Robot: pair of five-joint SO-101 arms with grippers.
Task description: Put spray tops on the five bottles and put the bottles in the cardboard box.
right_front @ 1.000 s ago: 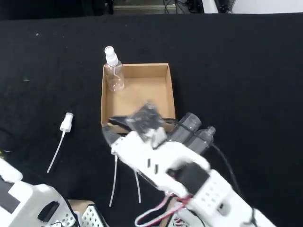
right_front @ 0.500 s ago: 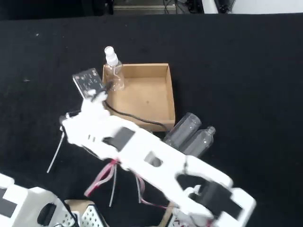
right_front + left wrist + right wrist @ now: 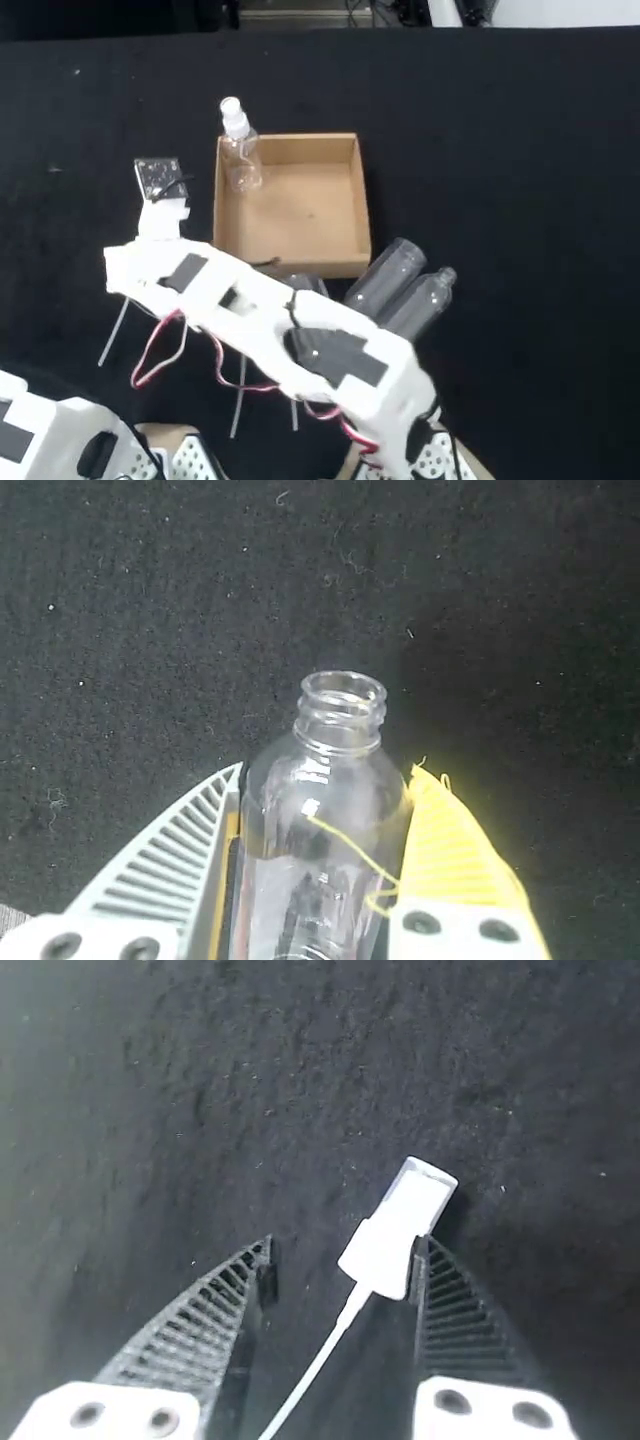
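In the left wrist view, my left gripper is shut on a clear bottle whose open neck has no top. My right gripper is open just above the black table, with a white spray top lying between its fingers, close to one finger. The top's thin tube runs back toward the wrist. In the high view my right arm stretches left across the table in front of the cardboard box. A bottle with a spray top stands in the box's far left corner.
Two clear bottles lie side by side just right of the box's near corner. Thin tubes of other spray tops lie near the front edge under the right arm. The left arm's base sits at the lower left.
My right arm has swung left from in front of the box to over the loose spray top on the left side of the table. The bottles on the table and in the box have not moved.
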